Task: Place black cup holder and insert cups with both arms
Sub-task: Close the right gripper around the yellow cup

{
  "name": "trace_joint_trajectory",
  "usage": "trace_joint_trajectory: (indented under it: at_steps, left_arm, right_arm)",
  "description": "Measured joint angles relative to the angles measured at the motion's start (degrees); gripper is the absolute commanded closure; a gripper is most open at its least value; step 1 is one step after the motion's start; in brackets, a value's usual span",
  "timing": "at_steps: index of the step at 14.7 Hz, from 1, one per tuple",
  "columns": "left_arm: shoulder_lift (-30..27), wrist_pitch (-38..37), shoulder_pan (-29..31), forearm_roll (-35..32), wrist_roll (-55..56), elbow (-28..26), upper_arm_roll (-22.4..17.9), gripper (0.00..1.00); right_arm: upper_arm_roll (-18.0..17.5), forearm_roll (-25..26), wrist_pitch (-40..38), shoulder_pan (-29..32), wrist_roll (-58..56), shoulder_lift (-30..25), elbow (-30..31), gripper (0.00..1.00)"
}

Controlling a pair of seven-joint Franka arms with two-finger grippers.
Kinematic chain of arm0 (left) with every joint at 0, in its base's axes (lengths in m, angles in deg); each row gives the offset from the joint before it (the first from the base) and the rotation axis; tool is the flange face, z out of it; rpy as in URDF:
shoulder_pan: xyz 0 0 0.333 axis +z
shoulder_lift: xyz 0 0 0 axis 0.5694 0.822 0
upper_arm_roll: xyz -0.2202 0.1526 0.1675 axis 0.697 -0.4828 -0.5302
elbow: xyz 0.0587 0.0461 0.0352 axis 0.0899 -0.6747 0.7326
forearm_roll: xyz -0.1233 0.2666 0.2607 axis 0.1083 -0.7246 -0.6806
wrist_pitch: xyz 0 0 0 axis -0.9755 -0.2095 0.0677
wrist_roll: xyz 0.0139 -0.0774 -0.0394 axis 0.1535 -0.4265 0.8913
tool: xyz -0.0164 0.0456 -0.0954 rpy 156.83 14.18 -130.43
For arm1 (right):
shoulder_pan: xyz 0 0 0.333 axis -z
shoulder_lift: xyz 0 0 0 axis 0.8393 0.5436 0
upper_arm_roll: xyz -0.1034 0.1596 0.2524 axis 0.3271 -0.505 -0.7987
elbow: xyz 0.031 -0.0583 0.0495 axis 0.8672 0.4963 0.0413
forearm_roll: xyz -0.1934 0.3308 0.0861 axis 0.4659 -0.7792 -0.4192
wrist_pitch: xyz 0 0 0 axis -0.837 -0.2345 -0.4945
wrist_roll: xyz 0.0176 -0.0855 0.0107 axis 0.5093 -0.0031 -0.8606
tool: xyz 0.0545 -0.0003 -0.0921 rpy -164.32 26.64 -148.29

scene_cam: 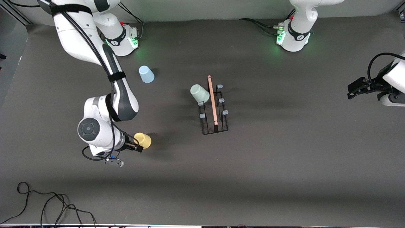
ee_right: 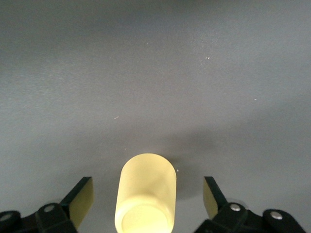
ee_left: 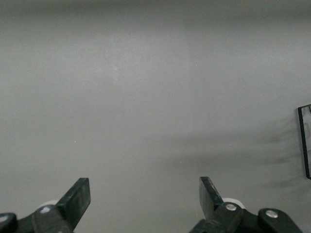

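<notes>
the thin black wire cup holder with its wooden rod handle (scene_cam: 214,106) already stands mid-frame on the dark table (scene_cam: 284,164), a pale green plastic cup (scene_cam: 199,94) tipped over one peg. at lower left the right gripper (scene_cam: 138,146) moves with jaws wide open toward the small yellow plastic cup (ee_right: 145,193) — lined up to close on it. the light blue plastic cup (scene_cam: 146,74) waits at upper left. the left gripper (scene_cam: 356,88) waits at the right edge, jaws open — clear of the work.
</notes>
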State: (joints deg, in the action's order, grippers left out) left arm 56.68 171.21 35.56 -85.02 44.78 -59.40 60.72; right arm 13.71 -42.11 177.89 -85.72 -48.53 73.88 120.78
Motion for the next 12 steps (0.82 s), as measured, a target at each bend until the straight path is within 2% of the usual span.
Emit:
trace_joint_trajectory:
  at_steps: [7, 12]
  left_arm:
    - [0.0, 0.0, 0.0, 0.0, 0.0, 0.0, 0.0, 0.00]
    - [0.0, 0.0, 0.0, 0.0, 0.0, 0.0, 0.0, 0.00]
  right_arm:
    - [-1.1, -3.3, 2.3, 0.0, 0.0, 3.9, -0.1, 0.00]
    - [-1.5, -3.6, 2.2, 0.0, -0.7, 4.8, 1.2, 0.00]
